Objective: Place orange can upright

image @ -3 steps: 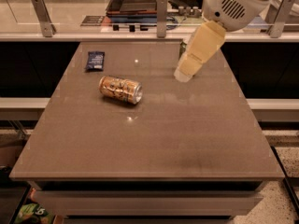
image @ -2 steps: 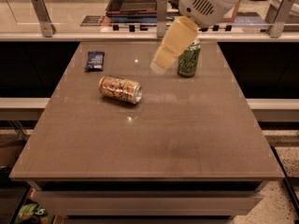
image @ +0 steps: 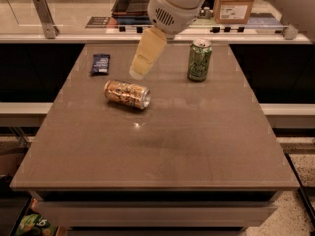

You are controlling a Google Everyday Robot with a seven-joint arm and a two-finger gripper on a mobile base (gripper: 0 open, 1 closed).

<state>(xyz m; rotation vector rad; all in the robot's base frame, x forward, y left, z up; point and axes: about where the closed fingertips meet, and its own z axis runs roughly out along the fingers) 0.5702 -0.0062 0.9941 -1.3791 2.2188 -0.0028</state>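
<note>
Across the middle of the view, the table (image: 187, 146) is a flat brown slab, level and smooth. Arm (image: 172, 4): enters from the top and slopes down to the left over the far half of the table. Gripper (image: 138, 71): pale, at the arm's end, hanging over the table just beyond the orange can and apart from it; whether it is open or closed cannot be told, and it holds nothing that shows. Green can (image: 199, 59): upright, right of the gripper, well apart from the task item. Orange can (image: 127, 94): lying on its side left of the table's centre, long axis running far-left to near-right, silver end toward the near right. Blue packet (image: 100, 64): flat, near the far-left edge, clear of the orange can. Assessment of handling: thin aluminium, stiff enough for a moderate squeeze but likely to dent under a hard one; the smooth round wall is slippery and free to roll if nudged. Whether it is full or empty cannot be judged, so its weight is unknown. Recommended hold: across the body at mid-length, square to the long axis, leaving both ends free for standing it up.
</note>
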